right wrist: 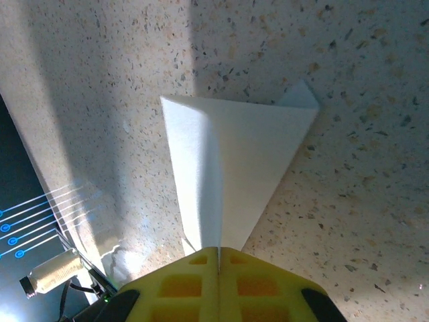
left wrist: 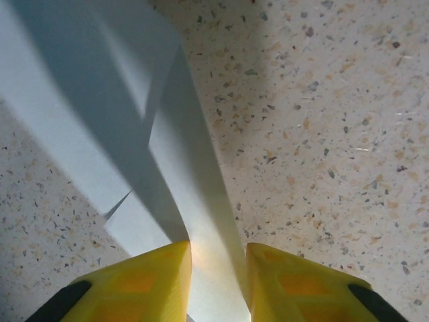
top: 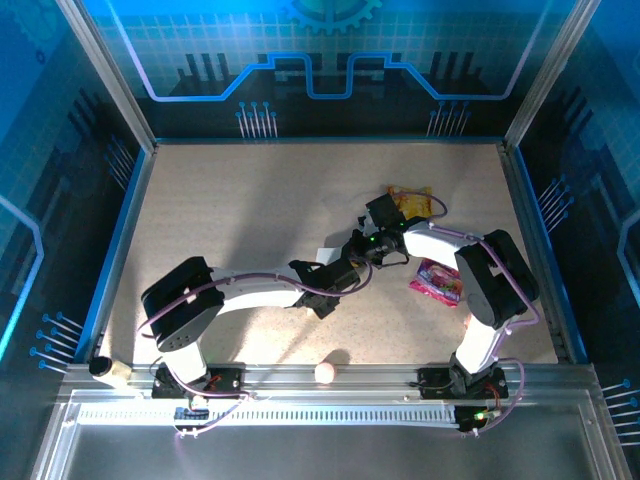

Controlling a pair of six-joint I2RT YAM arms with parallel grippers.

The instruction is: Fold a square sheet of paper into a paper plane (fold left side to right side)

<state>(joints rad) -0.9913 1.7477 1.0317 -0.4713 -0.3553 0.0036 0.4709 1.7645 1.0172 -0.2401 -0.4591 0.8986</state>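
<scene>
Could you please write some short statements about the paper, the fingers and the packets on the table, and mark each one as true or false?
1. The right fingers are closed on the white paper. True.
2. The left fingers are pressed tightly together. False: a gap shows between them, and the paper runs through it.
3. The yellow snack packet lies on top of the paper. False: it lies on the table, beyond the two wrists.
4. A pink wrapper lies on the table beside the right arm. True.
5. The paper is a flat, unfolded square. False: it is folded into a creased shape that narrows like a triangle.
</scene>
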